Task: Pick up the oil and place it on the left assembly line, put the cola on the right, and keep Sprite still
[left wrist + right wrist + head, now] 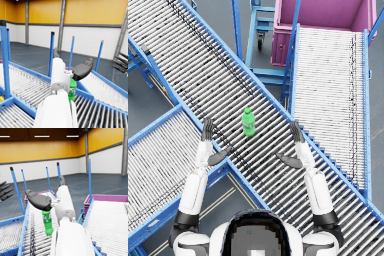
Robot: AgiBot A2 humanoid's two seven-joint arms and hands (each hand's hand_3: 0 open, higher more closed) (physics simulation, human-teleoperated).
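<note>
A green Sprite bottle [248,122] stands upright on the middle roller conveyor [203,75], between my two hands. My left hand [211,145] is open to the bottle's left with nothing in it. On the bottle's right my right hand [294,147] is open and holds nothing either. In the left wrist view the Sprite bottle [72,91] shows partly behind the left hand [81,69]. In the right wrist view the Sprite bottle [47,223] stands just beyond the right hand [40,199]. No oil or cola shows in any view.
A left roller conveyor [153,165] runs at the lower left and a right roller conveyor [328,90] at the right, both with blue frames. A purple bin [323,25] stands at the right conveyor's far end. A blue cart [260,25] sits beside it.
</note>
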